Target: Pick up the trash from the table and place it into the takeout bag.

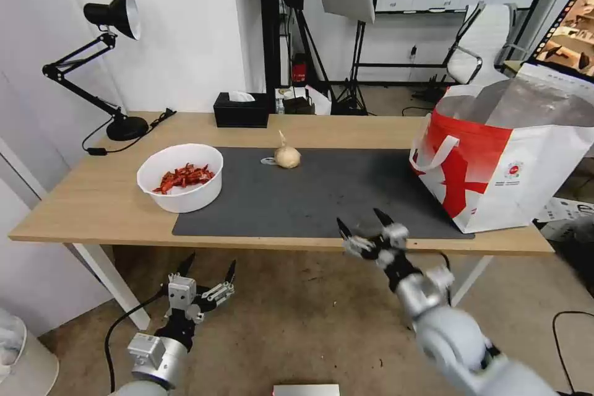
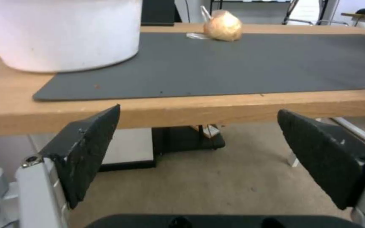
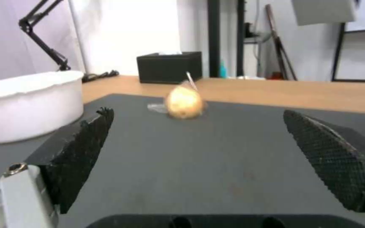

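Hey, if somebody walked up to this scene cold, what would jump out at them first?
Most likely the big red-and-white takeout bag, standing open on the table's right end. Next, the white bowl of red scraps at the left edge of the dark mat, with a small beige knotted bundle alone near the mat's far edge. The right gripper hangs open over the table's near edge; the left gripper sits open, at about table height.

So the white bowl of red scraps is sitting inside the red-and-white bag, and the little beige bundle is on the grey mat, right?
Not quite. In the head view the white bowl of red scraps stands on the table, at the grey mat's left edge, far from the red-and-white bag. The little beige bundle is indeed on the mat.
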